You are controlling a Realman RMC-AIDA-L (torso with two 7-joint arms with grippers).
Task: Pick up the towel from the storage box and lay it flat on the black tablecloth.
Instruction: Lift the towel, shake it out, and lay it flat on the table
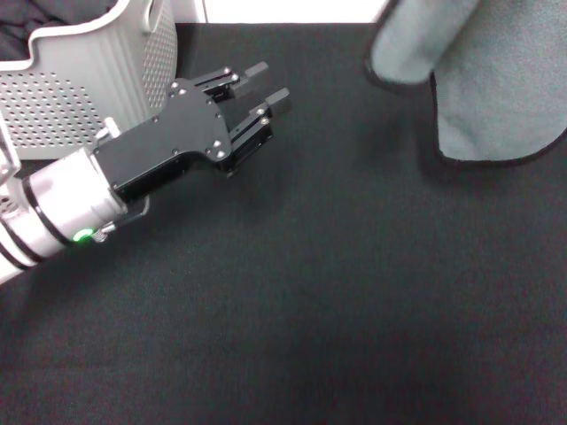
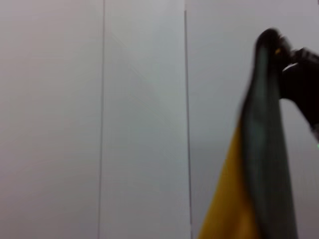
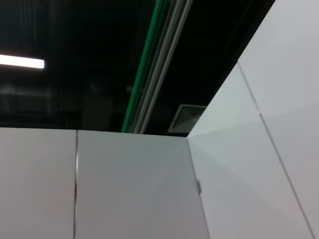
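Left gripper (image 1: 266, 88): black fingers spread apart, nothing between them, poised over the black felt-like tablecloth (image 1: 319, 301) just beside the light grey perforated plastic storage box (image 1: 89, 80). Right gripper: outside the head view; its fingers are nearly closed. The plush towel (image 1: 483, 75), grey-teal face showing, black stitched edge, hangs well apart from the box across the cloth; the left wrist view shows its orange-yellow side (image 2: 227, 209). White wall panels (image 3: 124, 189) and a dark ceiling (image 3: 89, 59) lie beyond.
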